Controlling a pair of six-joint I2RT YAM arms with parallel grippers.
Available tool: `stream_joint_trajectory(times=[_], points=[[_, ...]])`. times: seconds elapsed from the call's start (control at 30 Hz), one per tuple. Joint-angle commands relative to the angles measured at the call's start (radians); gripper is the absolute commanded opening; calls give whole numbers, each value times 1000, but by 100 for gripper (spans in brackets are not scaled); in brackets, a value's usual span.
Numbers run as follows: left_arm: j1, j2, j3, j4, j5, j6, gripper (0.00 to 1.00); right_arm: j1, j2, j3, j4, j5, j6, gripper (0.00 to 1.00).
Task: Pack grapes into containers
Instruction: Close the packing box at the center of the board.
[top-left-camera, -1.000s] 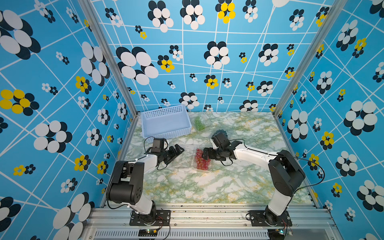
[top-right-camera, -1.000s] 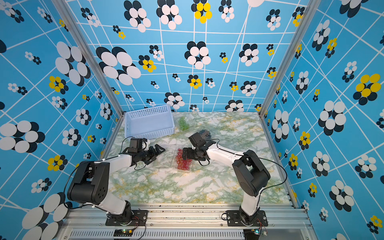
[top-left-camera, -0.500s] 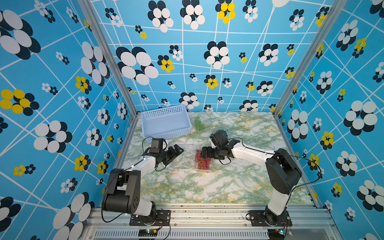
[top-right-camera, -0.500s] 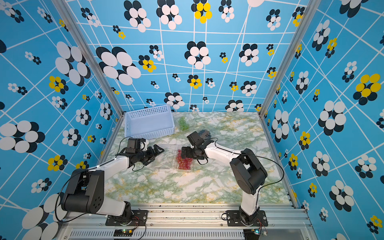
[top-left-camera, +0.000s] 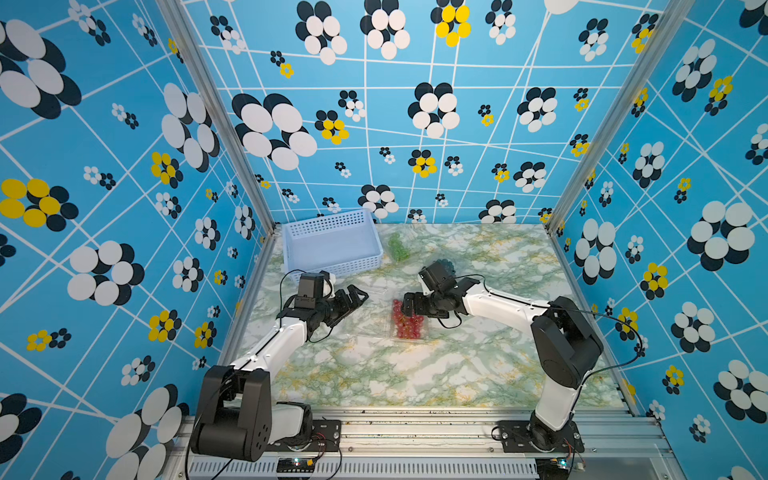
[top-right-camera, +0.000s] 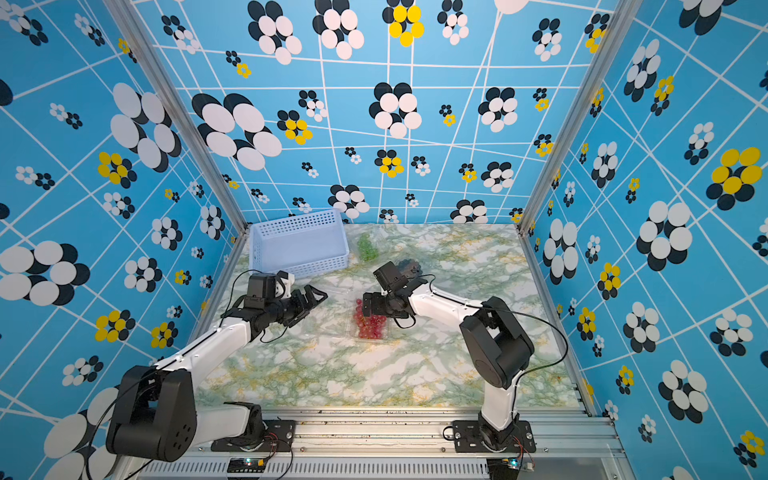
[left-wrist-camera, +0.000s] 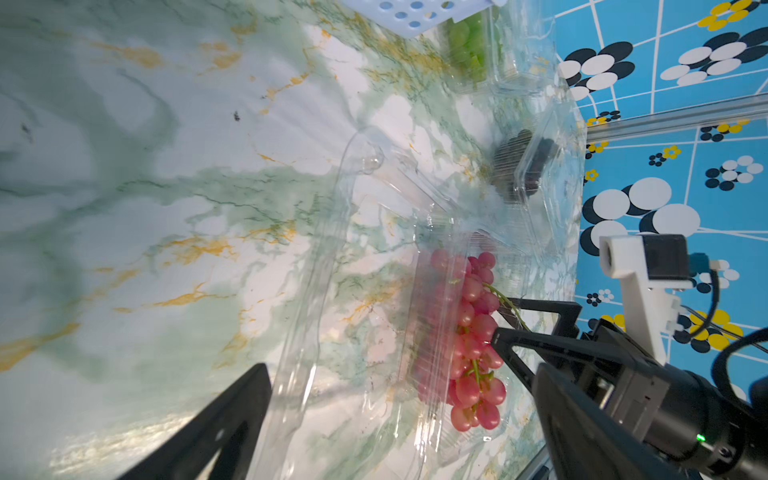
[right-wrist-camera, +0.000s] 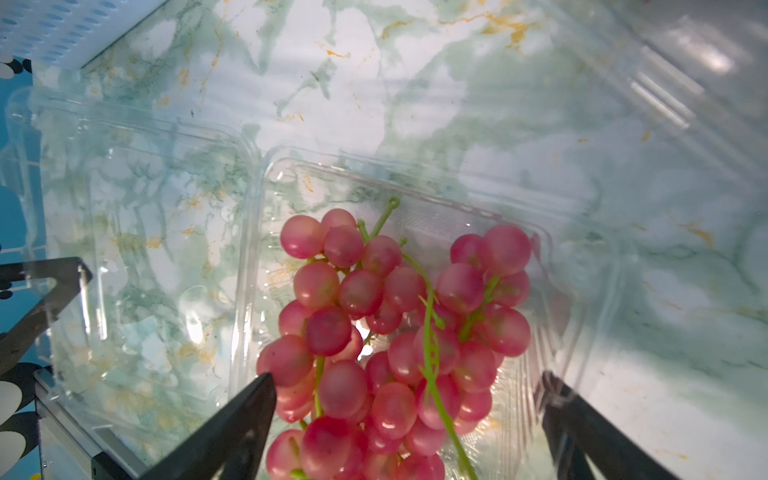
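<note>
The right end effector (top-left-camera: 409, 306) is spread above the grapes (top-left-camera: 408, 325), laid in a clear container (right-wrist-camera: 457, 208) on the tabletop (top-left-camera: 457, 365). The left end effector (top-left-camera: 355, 297) is spread at their 9 o'clock. The soft, slippery berries are judged best gripped by the stem (right-wrist-camera: 384, 218).

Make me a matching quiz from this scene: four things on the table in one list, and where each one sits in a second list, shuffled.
Things:
1. red grapes
2. green grapes
3. dark grapes
4. blue basket

Places:
A. back left corner of the table
B. partly hidden behind the right arm
C. just right of the basket
D. in the open clear container at mid-table

Pairs: 1-D, 2-C, 3-B, 4-A.
</note>
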Motion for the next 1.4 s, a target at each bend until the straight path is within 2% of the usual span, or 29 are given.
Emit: stream_joint_trajectory(times=[0.0,0.3,0.7,1.37], points=[[-37,-36,40,-23,12,-13,100,9,-1,18,-6,-6,16,99],[-139,-78,74,-32,-29,-35,100,8,-11,7,5,-13,24,99],[-249,-61,111,26,-64,-60,100,8,-30,-20,26,-40,39,99],[-230,-77,10,95,-65,-62,100,55,71,55,76,-83,101,99]])
